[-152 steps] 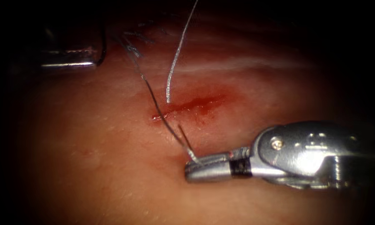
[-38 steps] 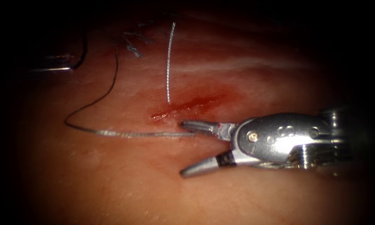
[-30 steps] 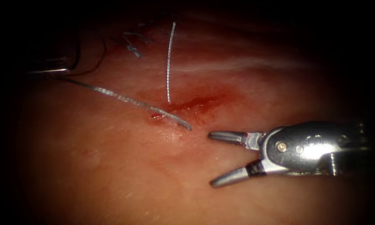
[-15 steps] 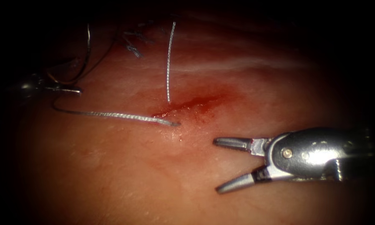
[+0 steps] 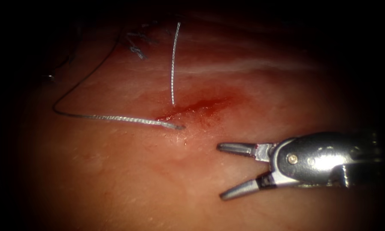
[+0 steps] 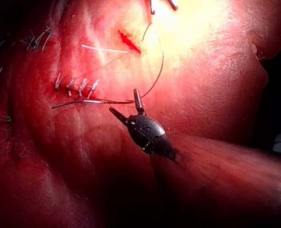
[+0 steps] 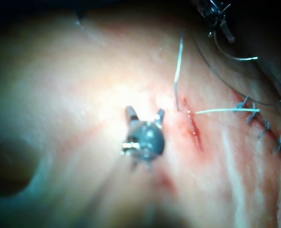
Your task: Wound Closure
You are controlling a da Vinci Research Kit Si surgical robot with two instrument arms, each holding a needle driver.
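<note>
The field is taken up by pale, glistening tissue (image 5: pixel 115 171), darkened toward its edges, with a short slanting cut (image 5: pixel 194 107) near the middle and red fluid (image 5: pixel 209 102) pooled along it. A row of older stitches (image 5: pixel 134 49) is seen well above and to the left of the cut. The thread (image 5: pixel 115 117) is seen meeting the tissue just at the left end of the cut. From there it is laid leftward across the surface, then bent sharply up toward the stitches. A separate cut end of thread (image 5: pixel 172 64) is stood almost vertically, its lower tip just above the cut. The right tool (image 5: pixel 221 172) is held below and to the right of the cut, near the thread's entry but apart from it. Its shaft is laid nearly level from the right, its tips are pointed left, and its jaws are spread wide with nothing between them. In the left wrist view the left tool (image 6: pixel 123 99) is seen well away from the cut, beside the stitch row, its jaws parted in a V. A dark strand of thread is traced from its tip in a curve back to the cut. In the right wrist view a thin bright curve, taken for the needle (image 7: pixel 235 58), is seen just beside the left tool and clear of the tissue. Whether it is touched by that tool cannot be told.
</note>
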